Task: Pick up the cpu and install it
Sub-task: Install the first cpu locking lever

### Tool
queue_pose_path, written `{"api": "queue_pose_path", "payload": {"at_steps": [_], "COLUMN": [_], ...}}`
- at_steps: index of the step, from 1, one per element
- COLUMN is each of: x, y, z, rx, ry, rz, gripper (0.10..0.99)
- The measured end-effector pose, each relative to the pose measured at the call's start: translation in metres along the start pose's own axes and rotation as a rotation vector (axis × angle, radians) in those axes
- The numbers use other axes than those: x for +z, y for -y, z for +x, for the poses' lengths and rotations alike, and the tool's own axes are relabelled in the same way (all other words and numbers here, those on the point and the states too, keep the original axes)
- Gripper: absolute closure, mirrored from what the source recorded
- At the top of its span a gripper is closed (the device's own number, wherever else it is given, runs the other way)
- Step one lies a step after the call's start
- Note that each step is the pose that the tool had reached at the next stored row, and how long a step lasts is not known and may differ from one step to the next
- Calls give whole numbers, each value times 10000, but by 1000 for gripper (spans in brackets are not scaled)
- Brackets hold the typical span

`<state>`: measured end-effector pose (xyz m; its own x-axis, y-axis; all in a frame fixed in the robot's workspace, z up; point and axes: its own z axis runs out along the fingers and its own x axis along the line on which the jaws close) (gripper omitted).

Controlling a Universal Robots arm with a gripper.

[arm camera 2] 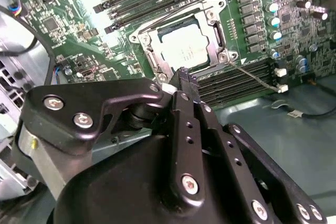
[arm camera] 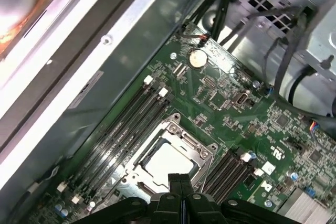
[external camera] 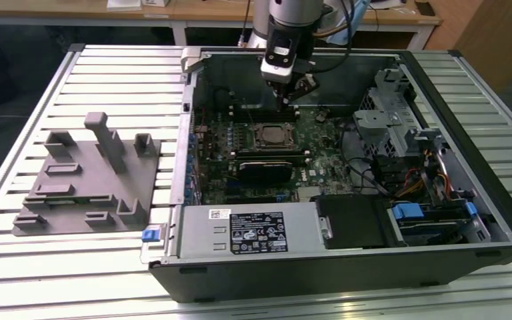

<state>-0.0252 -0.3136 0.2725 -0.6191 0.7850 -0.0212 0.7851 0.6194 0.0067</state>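
The cpu [external camera: 272, 135] lies flat in the motherboard socket inside the open computer case, its silver top facing up. The socket's metal frame [arm camera 2: 212, 17] runs around the cpu [arm camera 2: 184, 51] on all sides. My gripper [external camera: 288, 100] hangs above the board just behind the socket, apart from the chip. In both wrist views its two black fingers are pressed together with nothing between them, the gripper [arm camera 2: 186, 77] tip pointing at the socket's edge. The first wrist view has the cpu [arm camera: 165, 163] just past the gripper [arm camera: 181, 178].
A black block [external camera: 261, 170] sits on the board in front of the socket. Memory slots [arm camera: 126, 124] flank the socket. The drive cage [external camera: 399, 120] and cables fill the exterior view's right side of the case. A grey fixture [external camera: 87, 180] stands on the slatted table outside.
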Motion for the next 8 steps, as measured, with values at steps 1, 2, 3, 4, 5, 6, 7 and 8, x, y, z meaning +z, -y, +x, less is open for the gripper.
{"api": "queue_pose_path", "payload": {"at_steps": [1, 2, 3, 4, 5, 6, 7, 8], "x": [0, 0, 1, 1, 1, 1, 1, 1], "y": [0, 1, 1, 1, 2, 2, 2, 3], "z": [0, 0, 0, 0, 0, 0, 0, 0], "rx": [-98, -199, -291, -379, -466, -555, -647, -748], "ry": [0, -1, -2, -2, -3, -3, -4, -5], "rz": [-2, -5, -7, -8, -10, -12, -14, -16], "gripper": [980, 980, 980, 980, 980, 980, 980, 980]}}
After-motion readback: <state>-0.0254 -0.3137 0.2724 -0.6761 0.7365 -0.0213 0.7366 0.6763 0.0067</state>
